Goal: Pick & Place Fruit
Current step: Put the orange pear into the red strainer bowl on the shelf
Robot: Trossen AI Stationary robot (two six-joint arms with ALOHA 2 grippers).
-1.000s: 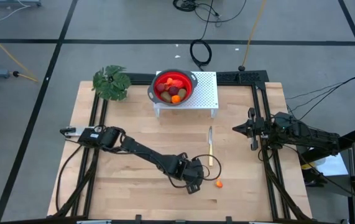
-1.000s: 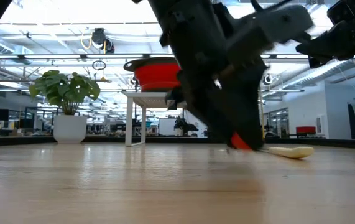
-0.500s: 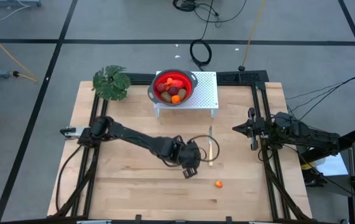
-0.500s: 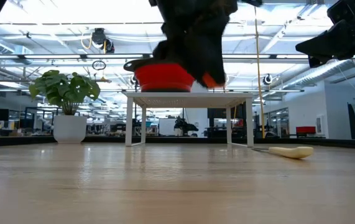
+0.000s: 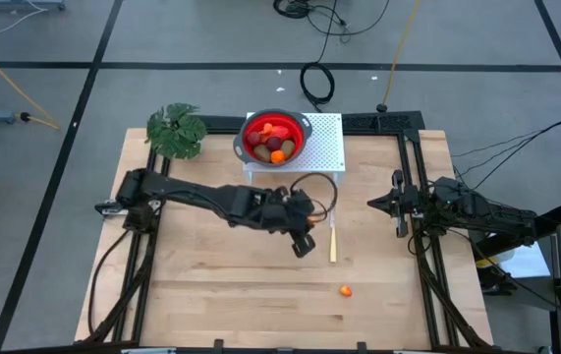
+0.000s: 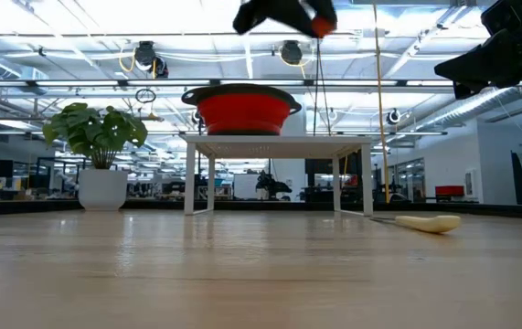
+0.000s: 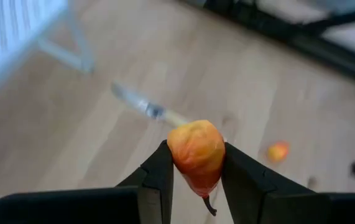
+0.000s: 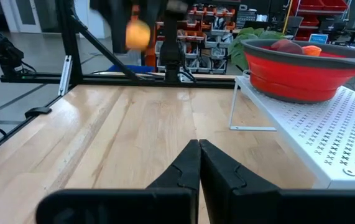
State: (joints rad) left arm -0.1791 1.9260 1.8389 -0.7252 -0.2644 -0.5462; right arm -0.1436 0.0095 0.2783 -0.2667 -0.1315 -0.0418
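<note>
now the left pincer (image 5: 303, 242) is clamped on a small orange-red fruit (image 7: 195, 153), carried in the air above the table (image 5: 211, 295), near the blade end of the knife (image 5: 333, 239) and just in front of the white rack (image 5: 329, 147). the fingers (image 7: 162, 171) press the fruit from both sides and its lower tip hangs free between them, so the hold looks firm but narrow.

the step in hand, as i judge it, is the carry to the red bowl (image 5: 295, 144) on the rack, which already holds several fruits (image 5: 272, 144). to do it well, the arm should gain height first: the bowl sits raised and its rim is easy to clip on a flat approach. bring the pincer over the middle of the bowl, not its near edge, lower it close to the pile, and only then part the fingers, so the fruit does not bounce out.

one tiny orange fruit (image 5: 345, 291) lies well apart on the table, toward the front edge; it is probably next.

the right pincer (image 8: 198, 163) is fully closed and empty, waiting at the right side of the table.
</note>
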